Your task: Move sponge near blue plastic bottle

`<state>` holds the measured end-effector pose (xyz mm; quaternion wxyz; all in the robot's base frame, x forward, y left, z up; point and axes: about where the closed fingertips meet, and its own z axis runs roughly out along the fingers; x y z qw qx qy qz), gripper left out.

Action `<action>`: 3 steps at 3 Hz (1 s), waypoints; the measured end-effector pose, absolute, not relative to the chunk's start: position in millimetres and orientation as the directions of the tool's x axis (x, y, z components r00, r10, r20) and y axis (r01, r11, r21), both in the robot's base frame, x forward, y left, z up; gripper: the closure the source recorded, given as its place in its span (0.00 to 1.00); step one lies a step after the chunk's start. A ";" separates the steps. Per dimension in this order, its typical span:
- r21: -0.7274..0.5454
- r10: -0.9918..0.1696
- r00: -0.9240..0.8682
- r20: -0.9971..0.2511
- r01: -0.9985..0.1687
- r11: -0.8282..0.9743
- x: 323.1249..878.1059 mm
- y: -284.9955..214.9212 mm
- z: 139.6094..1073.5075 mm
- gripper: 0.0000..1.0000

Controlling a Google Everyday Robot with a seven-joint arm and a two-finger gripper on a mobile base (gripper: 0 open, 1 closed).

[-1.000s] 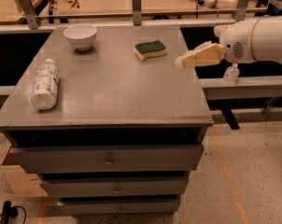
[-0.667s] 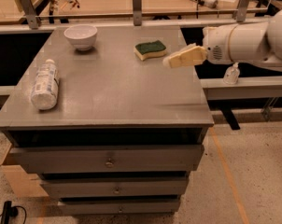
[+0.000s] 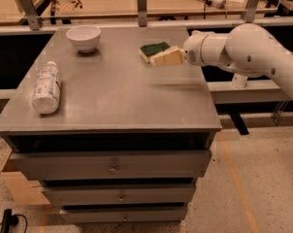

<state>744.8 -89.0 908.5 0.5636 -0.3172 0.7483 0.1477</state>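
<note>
The sponge (image 3: 153, 49), dark green on top over a pale yellow body, lies on the grey cabinet top (image 3: 117, 91) at the back right. The gripper (image 3: 161, 58), with cream fingers on a white arm reaching in from the right, hovers just right of and in front of the sponge, partly overlapping its near edge. The blue plastic bottle (image 3: 46, 87), whitish with a white cap and pale label, lies on its side at the left edge of the top, far from the sponge.
A white bowl (image 3: 83, 37) stands at the back left of the top. Drawers run down the cabinet front (image 3: 112, 166). A workbench with rails (image 3: 141, 6) and small tools runs behind. A white cup-like object (image 3: 239, 80) sits on the shelf at right.
The arm has swung left and toward the back, bringing the gripper from the table's right edge up to the sponge. Sponge, bottle and bowl have not moved.
</note>
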 end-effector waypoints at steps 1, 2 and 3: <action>-0.122 -0.282 -0.169 -0.944 -0.618 0.777 776.8 -68.5 893.5 0.00; -0.081 -0.234 -0.194 -0.953 -0.577 0.813 812.7 -55.4 878.8 0.00; -0.060 -0.207 -0.220 -0.953 -0.533 0.844 832.8 -59.3 867.8 0.00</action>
